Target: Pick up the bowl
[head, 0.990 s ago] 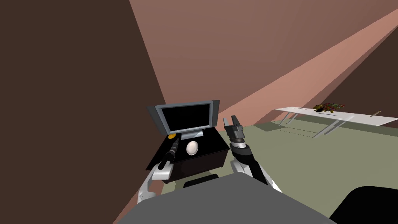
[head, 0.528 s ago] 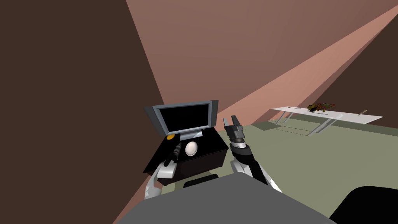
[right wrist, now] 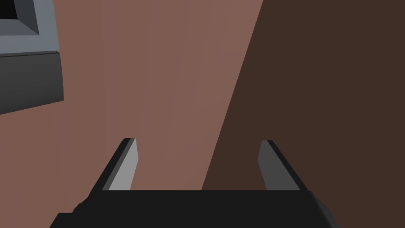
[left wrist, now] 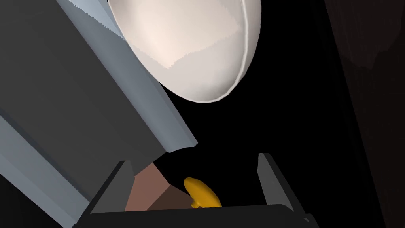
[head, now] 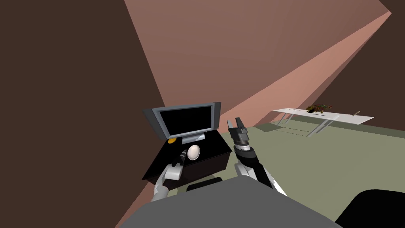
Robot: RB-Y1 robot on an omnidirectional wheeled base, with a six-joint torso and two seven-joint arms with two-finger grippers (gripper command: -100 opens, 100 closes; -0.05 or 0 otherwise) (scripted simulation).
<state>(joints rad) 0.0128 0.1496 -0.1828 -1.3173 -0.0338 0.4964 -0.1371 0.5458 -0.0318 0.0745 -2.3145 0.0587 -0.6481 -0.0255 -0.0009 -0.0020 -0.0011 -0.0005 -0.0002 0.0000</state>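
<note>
head: white bowl [head: 193,152] on black TV stand [head: 214,145], in front of TV [head: 186,120]; left gripper [head: 184,153] just beside bowl; right gripper [head: 237,123] raised beside stand
left wrist: fingers spread; bowl ahead, past tips; orange object [left wrist: 201,194] seen between fingers
right wrist: fingers spread

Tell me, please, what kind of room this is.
Probably a living room: a flat-screen television stands on a low black cabinet with a white bowl in front of it, and a long white table stands farther off.
</note>
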